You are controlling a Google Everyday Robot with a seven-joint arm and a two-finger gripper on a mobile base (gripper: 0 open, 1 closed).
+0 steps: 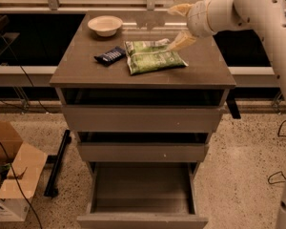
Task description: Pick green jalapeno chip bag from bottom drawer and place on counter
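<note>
The green jalapeno chip bag (154,56) lies flat on the counter (205,68), near its middle. My gripper (181,25) hovers just above the counter at the bag's right rear corner. Its two tan fingers (183,40) are spread apart and hold nothing. The lower finger is close to the bag's corner; I cannot tell whether it touches. The bottom drawer (142,191) is pulled out below, and I see nothing in it. The two drawers above it are slightly ajar.
A white bowl (105,25) stands at the counter's back left. A small dark-blue snack bar wrapper (110,55) lies left of the bag. A cardboard box (12,182) and a black stand leg (57,163) are on the floor at left. Cables lie at right.
</note>
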